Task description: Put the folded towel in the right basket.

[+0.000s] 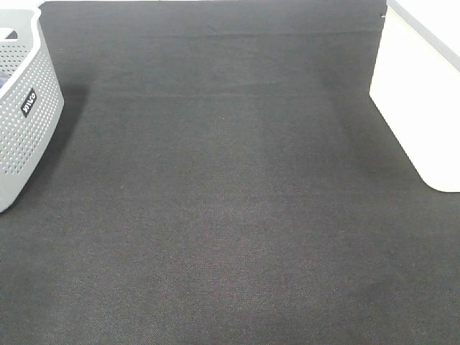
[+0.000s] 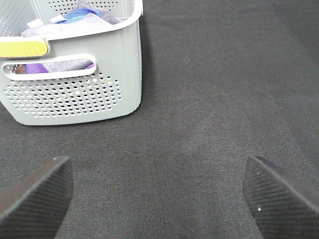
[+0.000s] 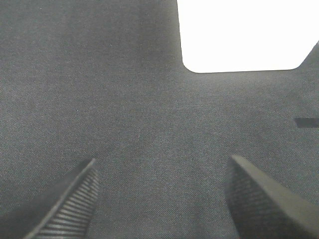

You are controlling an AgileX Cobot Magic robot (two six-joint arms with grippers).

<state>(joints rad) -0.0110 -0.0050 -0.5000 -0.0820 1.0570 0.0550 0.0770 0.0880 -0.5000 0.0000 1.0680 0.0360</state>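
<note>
Left gripper [image 2: 158, 199] jaws apart | right gripper [image 3: 159, 199] jaws apart | right basket [image 1: 424, 93] on dark mat [image 1: 215, 215]

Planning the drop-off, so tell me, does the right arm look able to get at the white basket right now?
Probably yes: the right end effector is open and holds nothing, and only bare dark mat lies between it and the white basket.

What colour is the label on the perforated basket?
Black with white lettering, on the grey perforated basket; clearest in the exterior high view.
</note>
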